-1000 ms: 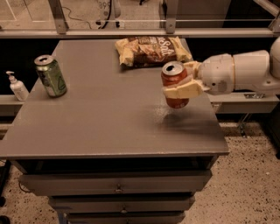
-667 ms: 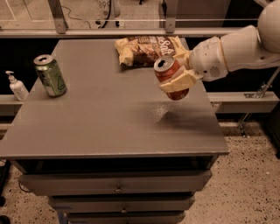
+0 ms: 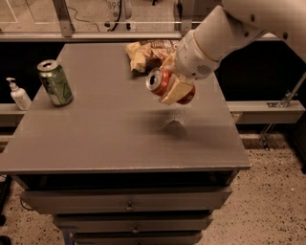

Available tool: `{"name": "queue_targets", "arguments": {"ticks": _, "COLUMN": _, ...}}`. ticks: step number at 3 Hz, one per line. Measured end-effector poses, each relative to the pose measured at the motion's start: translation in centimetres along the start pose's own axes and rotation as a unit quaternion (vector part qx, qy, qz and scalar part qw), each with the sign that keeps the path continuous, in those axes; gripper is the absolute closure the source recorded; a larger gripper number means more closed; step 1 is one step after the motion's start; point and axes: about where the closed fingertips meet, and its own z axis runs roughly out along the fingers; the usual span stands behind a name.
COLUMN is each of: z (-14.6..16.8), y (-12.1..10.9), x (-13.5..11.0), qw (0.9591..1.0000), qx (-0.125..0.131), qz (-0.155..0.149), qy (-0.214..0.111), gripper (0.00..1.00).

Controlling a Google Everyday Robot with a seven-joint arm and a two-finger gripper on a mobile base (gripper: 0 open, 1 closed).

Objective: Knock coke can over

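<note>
Grey tabletop (image 3: 95, 139): gripper (image 3: 171, 80) grasping coke can (image 3: 157, 81), can tilted nearly sideways, clear above surface.

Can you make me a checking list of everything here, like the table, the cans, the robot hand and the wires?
Surface: grey table, flat top, with drawers below.
Job's things: coke can tipped sideways in the air above the table, silver top facing left.
Clutter: green can upright near the left edge; chip bag at the back; pump bottle on a ledge left of the table.
Grippers: gripper above the table's right half, shut on the coke can.
Cables: dark cable hanging behind the table.
Surroundings: speckled floor; metal rail on the right.
</note>
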Motion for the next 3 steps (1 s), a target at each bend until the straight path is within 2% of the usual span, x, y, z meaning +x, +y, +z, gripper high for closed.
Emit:
{"name": "queue_targets", "arguments": {"ticks": 1, "z": 2.1, "y": 0.8, "x": 0.5, "qw": 0.9946, "qx": -0.017, "qz": -0.056, "qy": 0.085, "gripper": 1.00}}
{"name": "queue_targets", "arguments": {"ticks": 2, "z": 4.0, "y": 1.8, "x": 1.2, "qw": 0.9844, "qx": -0.044, "qz": -0.093, "qy": 0.143, "gripper": 0.82}}
{"name": "queue_targets", "arguments": {"ticks": 3, "z": 5.3, "y": 3.0, "x": 1.7, "qw": 0.9739, "qx": -0.073, "qz": -0.121, "qy": 0.177, "gripper": 0.59}}
